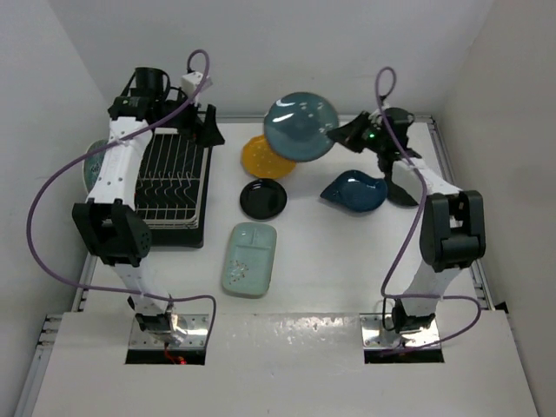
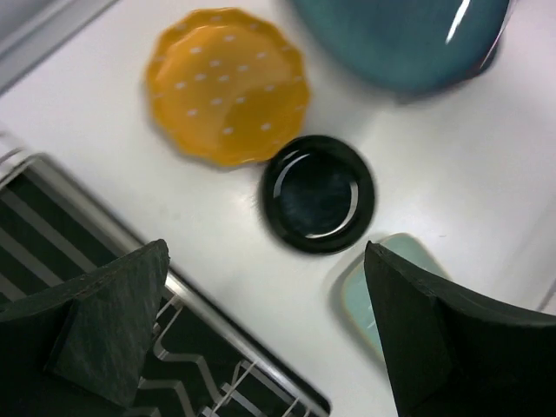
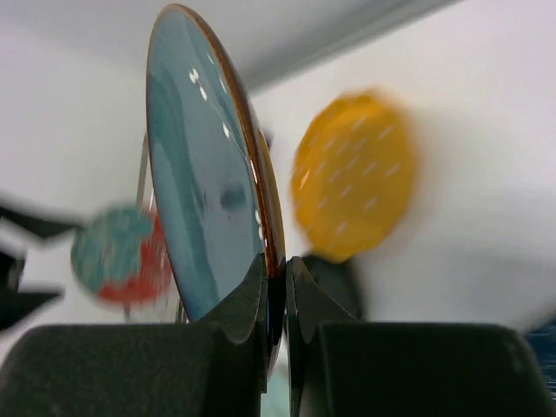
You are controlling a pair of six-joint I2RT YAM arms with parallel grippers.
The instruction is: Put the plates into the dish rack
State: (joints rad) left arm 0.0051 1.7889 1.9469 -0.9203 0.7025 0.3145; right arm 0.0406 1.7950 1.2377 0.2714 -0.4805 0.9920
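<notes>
- Foreground: mint tray (image 1: 249, 259) lies flat mid-table, small black plate (image 1: 263, 199) just past it, both loose.
- Dish rack (image 1: 174, 187) sits left of those. Left gripper (image 1: 208, 130) hangs over its far right corner, jaws wide, empty.
- Farthest: right gripper (image 3: 276, 287) pinches the rim of the grey-teal plate (image 1: 300, 126), lifted above the yellow plate (image 1: 265, 156).
- Rack lies to the held plate's left. We'd carry it leftward, edge lined up with the tines.
- Left gripper sits in that path, so we expect tight room.

**A:** so where's everything vs the dish rack (image 1: 178, 174)?

**B:** rack's on the left. the grey-teal plate (image 1: 300, 126) is up in the air, tilted, rim pinched in the right pincer (image 3: 276, 291). yellow scalloped plate (image 1: 261, 159), small black plate (image 1: 263, 199), blue leaf dish (image 1: 354, 192) and mint tray (image 1: 248, 259) lie flat on the table (image 1: 330, 261), right of it.
</notes>
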